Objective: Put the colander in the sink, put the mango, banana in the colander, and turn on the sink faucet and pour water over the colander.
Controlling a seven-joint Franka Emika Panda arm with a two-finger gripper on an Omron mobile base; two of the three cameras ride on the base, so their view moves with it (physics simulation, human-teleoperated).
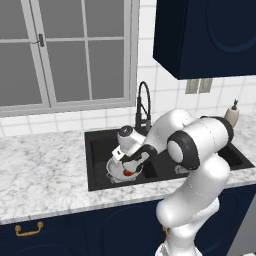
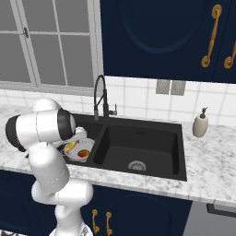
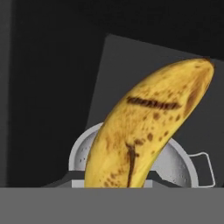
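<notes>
Pincer (image 1: 131,166) closed on banana (image 3: 144,131), low over colander (image 2: 88,146) in sink (image 2: 143,130) left basin; mango (image 2: 83,153) already inside. Risk: tilted release, banana rolls over rim.

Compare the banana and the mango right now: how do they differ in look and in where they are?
The banana is long, curved and yellow with brown specks and streaks; the mango is a short, rounded fruit, red with a green patch. The banana fills the hand view close to the camera, above the colander; the mango lies inside the colander. Both are over the sink's left basin.
</notes>
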